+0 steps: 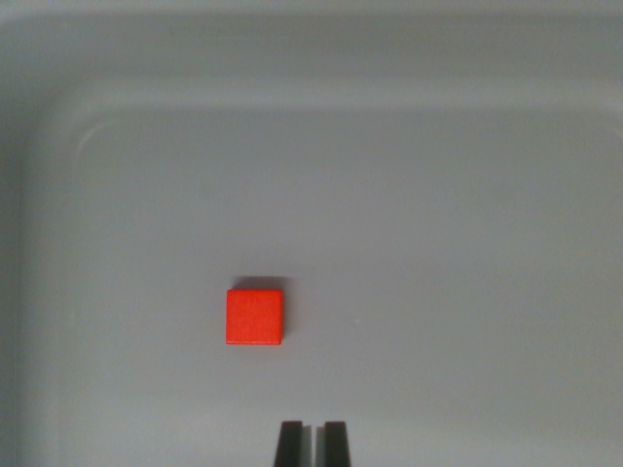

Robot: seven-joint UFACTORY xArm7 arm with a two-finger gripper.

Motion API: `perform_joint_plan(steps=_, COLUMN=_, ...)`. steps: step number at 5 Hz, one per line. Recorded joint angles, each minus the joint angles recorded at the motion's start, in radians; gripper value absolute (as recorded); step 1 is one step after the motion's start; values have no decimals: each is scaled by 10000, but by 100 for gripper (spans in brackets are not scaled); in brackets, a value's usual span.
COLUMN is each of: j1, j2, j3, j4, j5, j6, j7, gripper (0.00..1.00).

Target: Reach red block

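The small red square block (256, 317) sits flat on the grey tray floor (438, 243), left of centre in the wrist view. The gripper (312, 444) hovers below it, dark jaws nearly together, holding nothing. Best line: slide toward the wrist view's left, then advance, centring before descending.

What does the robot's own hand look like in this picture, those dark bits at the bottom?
Only the tips of the end effector show, at the bottom edge: two flat, black, rectangular fingers with squared ends, side by side with a thin pale gap between them. No cables, markings or other arm parts are in view.
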Motion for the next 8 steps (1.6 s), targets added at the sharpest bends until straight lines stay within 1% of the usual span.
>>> perform_joint_plan(steps=2, j1=5, j2=17, j3=2, j4=-28, j5=-5, j6=-42, j7=5, gripper=0)
perform_joint_plan(steps=3, j1=19, j2=60, j3=8, j4=-100, j5=-19, j6=-151, j7=19, gripper=0)
perform_joint_plan(steps=4, j1=19, j2=60, j3=8, j4=-100, j5=-19, j6=-151, j7=19, gripper=0)
perform_joint_plan(steps=5, j1=40, j2=128, j3=17, j4=-212, j5=-41, j6=-321, j7=40, gripper=0)
perform_joint_plan(steps=6, j1=40, j2=128, j3=17, j4=-212, j5=-41, j6=-321, j7=40, gripper=0)
perform_joint_plan(steps=7, j1=67, j2=218, j3=28, j4=-360, j5=-70, j6=-545, j7=68, gripper=0)
perform_joint_plan(steps=8, j1=67, j2=218, j3=28, j4=-360, j5=-70, j6=-545, j7=68, gripper=0)
